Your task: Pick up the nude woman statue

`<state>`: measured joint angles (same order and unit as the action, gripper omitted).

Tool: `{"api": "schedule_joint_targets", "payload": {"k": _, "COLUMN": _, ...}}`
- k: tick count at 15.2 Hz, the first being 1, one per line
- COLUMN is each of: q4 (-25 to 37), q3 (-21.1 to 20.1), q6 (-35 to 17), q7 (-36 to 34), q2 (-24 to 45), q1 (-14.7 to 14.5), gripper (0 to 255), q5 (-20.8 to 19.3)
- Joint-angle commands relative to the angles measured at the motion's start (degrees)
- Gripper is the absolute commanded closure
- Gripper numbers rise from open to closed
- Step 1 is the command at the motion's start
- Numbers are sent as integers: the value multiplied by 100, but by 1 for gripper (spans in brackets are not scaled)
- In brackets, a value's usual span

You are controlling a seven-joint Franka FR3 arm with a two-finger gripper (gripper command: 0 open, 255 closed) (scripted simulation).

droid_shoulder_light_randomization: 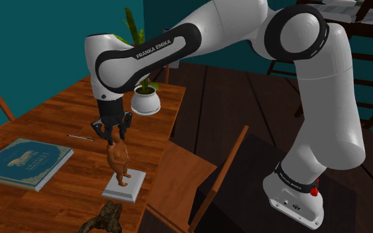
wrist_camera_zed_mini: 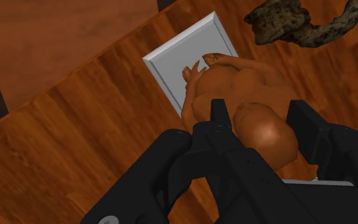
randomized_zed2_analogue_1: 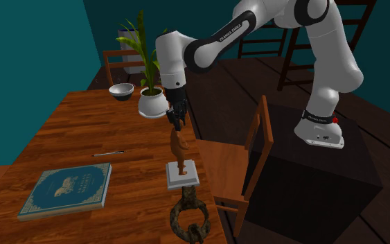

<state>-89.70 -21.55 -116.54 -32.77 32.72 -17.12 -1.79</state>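
The statue [droid_shoulder_light_randomization: 118,160] is a brown nude figure standing upright on a white square base [droid_shoulder_light_randomization: 124,186] near the wooden table's [droid_shoulder_light_randomization: 59,119] edge by the chair. My black gripper [droid_shoulder_light_randomization: 114,134] comes straight down on top of it. In the wrist view the fingers [wrist_camera_zed_mini: 220,119] sit on either side of the statue's head [wrist_camera_zed_mini: 265,130] and clasp it. In the second exterior view the gripper [randomized_zed2_analogue_1: 177,123] is at the top of the figure [randomized_zed2_analogue_1: 179,149], and the base [randomized_zed2_analogue_1: 182,175] rests flat on the table.
A dark gnarled ring-shaped object [randomized_zed2_analogue_1: 189,218] lies just in front of the base. A teal book [randomized_zed2_analogue_1: 68,188], a thin pen [randomized_zed2_analogue_1: 108,153], a white potted plant [randomized_zed2_analogue_1: 152,102] and a bowl [randomized_zed2_analogue_1: 121,91] also sit on the table. A wooden chair [randomized_zed2_analogue_1: 245,163] stands beside the table edge.
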Motion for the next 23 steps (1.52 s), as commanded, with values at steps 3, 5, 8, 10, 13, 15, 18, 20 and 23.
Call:
{"api": "schedule_joint_targets", "payload": {"k": 3, "q4": -11, "q3": 0, "q6": -11, "q7": 0, "q2": -1, "q1": 0, "gripper": 255, "q5": 0}}
{"api": "schedule_joint_targets", "payload": {"k": 5, "q4": -11, "q3": 0, "q6": -11, "q7": 1, "q2": -2, "q1": 1, "gripper": 255, "q5": 0}}
{"api": "schedule_joint_targets", "payload": {"k": 8, "q4": 11, "q3": 1, "q6": -2, "q7": -3, "q2": 12, "q1": -5, "gripper": 255, "q5": -4}}
{"api": "schedule_joint_targets", "payload": {"k": 10, "q4": 67, "q3": -13, "q6": 117, "q7": -7, "q2": -55, "q1": 3, "gripper": 255, "q5": 15}}
{"api": "schedule_joint_targets", "payload": {"k": 13, "q4": 165, "q3": -31, "q6": 302, "q7": -14, "q2": -145, "q1": 12, "gripper": 255, "q5": 41}}
{"api": "schedule_joint_targets", "payload": {"k": 15, "q4": 237, "q3": -43, "q6": 427, "q7": -20, "q2": -201, "q1": 17, "gripper": 255, "q5": 57}}
{"api": "schedule_joint_targets", "payload": {"k": 18, "q4": 358, "q3": -59, "q6": 619, "q7": -30, "q2": -277, "q1": 22, "gripper": 255, "q5": 79}}
{"api": "schedule_joint_targets", "payload": {"k": 20, "q4": 446, "q3": -68, "q6": 749, "q7": -38, "q2": -322, "q1": 23, "gripper": 255, "q5": 92}}
{"api": "schedule_joint_targets", "payload": {"k": 23, "q4": 591, "q3": -81, "q6": 949, "q7": -51, "q2": -381, "q1": 23, "gripper": 255, "q5": 109}}
